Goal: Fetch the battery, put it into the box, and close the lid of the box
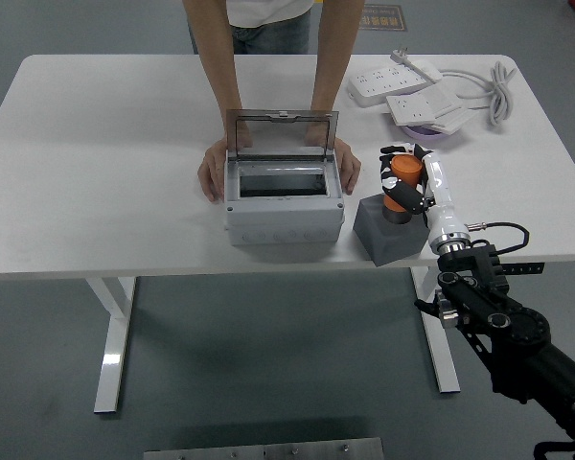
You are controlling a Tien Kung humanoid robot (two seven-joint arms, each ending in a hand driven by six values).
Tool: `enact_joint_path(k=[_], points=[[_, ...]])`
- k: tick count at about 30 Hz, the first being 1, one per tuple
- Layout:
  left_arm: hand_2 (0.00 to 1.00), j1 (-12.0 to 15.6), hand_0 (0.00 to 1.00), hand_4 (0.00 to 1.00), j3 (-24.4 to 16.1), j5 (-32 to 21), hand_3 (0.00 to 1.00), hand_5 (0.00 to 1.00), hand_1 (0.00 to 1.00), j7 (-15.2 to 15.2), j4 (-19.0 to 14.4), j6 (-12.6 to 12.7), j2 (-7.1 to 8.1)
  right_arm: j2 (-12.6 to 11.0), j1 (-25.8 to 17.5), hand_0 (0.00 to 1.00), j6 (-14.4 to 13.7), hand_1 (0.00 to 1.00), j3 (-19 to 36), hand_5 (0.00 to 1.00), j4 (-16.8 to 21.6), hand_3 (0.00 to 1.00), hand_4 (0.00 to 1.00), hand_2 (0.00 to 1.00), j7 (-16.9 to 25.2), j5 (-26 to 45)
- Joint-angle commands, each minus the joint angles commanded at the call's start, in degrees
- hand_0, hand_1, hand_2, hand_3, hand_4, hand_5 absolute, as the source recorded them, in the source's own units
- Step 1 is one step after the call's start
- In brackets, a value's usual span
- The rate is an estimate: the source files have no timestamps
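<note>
right hand (409,178): fingers wrapped round orange cylindrical battery (401,181)
battery: above dark grey block holder (390,231), beside open grey plastic box (283,199)

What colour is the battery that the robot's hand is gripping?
Orange. The battery shows best in the head view, held by the right hand above a grey block.

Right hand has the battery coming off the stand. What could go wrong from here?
1. The right hand grips the orange battery only partly out of the grey stand; it may drag or tip the stand.
2. The person's hands flank the open box, right in the transfer path, so contact is possible.
3. The upright lid could be knocked shut during the drop-in.
</note>
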Motion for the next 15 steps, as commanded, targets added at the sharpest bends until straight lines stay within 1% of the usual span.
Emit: enact_joint_path(k=[4, 5, 10, 11, 15], points=[[0.588, 0.1, 0.683, 0.338, -0.1, 0.0, 0.497, 0.002, 0.743, 0.0, 0.0, 0.0, 0.01, -0.1, 0.0, 0.353, -0.2, 0.482, 0.4, 0.097, 0.9, 0.536, 0.421, 0.526, -0.2, -0.3], [0.59, 0.1, 0.684, 0.339, 0.0, 0.0, 0.497, 0.002, 0.742, 0.0, 0.0, 0.0, 0.01, -0.1, 0.0, 0.286, -0.2, 0.463, 0.5, 0.067, 1.1, 0.519, 0.45, 0.509, -0.2, -0.4], [0.59, 0.1, 0.684, 0.339, 0.0, -0.1, 0.497, 0.002, 0.742, -0.1, 0.0, 0.1, 0.01, -0.1, -0.1, 0.286, -0.5, 0.463, 1.0, 0.067, 2.0, 0.519, 0.45, 0.509, -0.4, -0.6], [0.592, 0.1, 0.683, 0.341, 0.0, -0.2, 0.498, 0.002, 0.742, -0.1, 0.0, 0.2, 0.02, -0.1, -0.1, 0.22, -0.6, 0.414, 1.1, 0.084, 2.4, 0.492, 0.467, 0.467, -0.4, -0.8], [0.592, 0.2, 0.683, 0.341, 0.1, -0.3, 0.498, 0.002, 0.742, -0.1, 0.1, 0.2, 0.05, -0.1, -0.2, 0.22, -0.9, 0.414, 1.7, 0.084, 3.8, 0.492, 0.467, 0.467, -1.0, -1.4]])
